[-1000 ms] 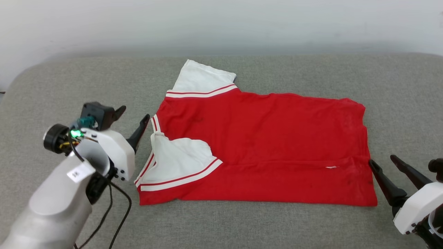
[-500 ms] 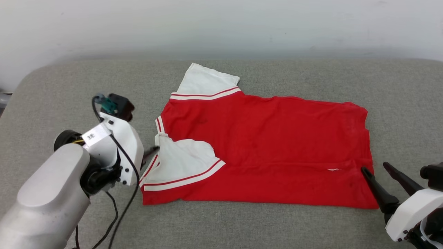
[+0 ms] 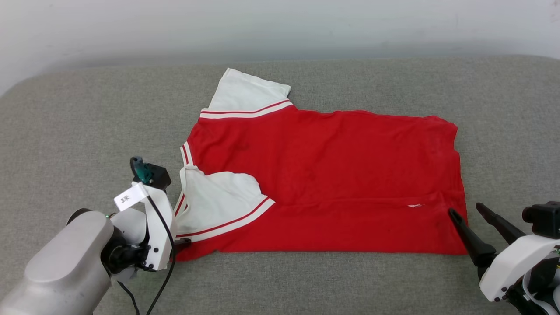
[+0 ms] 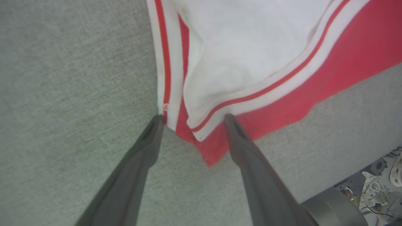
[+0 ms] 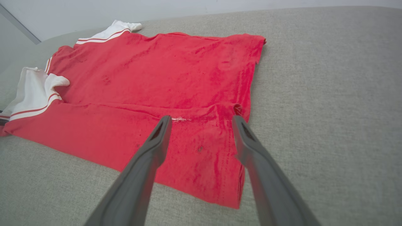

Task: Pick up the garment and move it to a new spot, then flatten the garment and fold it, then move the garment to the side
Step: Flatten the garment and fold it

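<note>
The garment (image 3: 323, 175) lies spread on a grey padded surface, red with white striped-trim sleeves at its left end; its near long edge is folded over and no lettering shows. My left gripper (image 3: 183, 239) hangs low at the near-left corner, mostly hidden behind its own wrist. In the left wrist view it is open (image 4: 193, 116), fingertips straddling the striped sleeve hem and red corner of the garment (image 4: 251, 47). My right gripper (image 3: 464, 208) is open at the near-right corner. In the right wrist view it (image 5: 201, 117) hovers over the garment's (image 5: 157, 72) hem with nothing between its fingers.
The grey padded surface (image 3: 87, 122) runs wide on both sides of the garment and toward me. A pale wall (image 3: 280, 26) stands behind its far edge. Parts of my own base (image 4: 370, 188) show at the lower right of the left wrist view.
My left gripper has come down and toward me, from beside the collar to the garment's near-left corner. The head camera shifted a little. The right gripper and the garment have barely moved.
</note>
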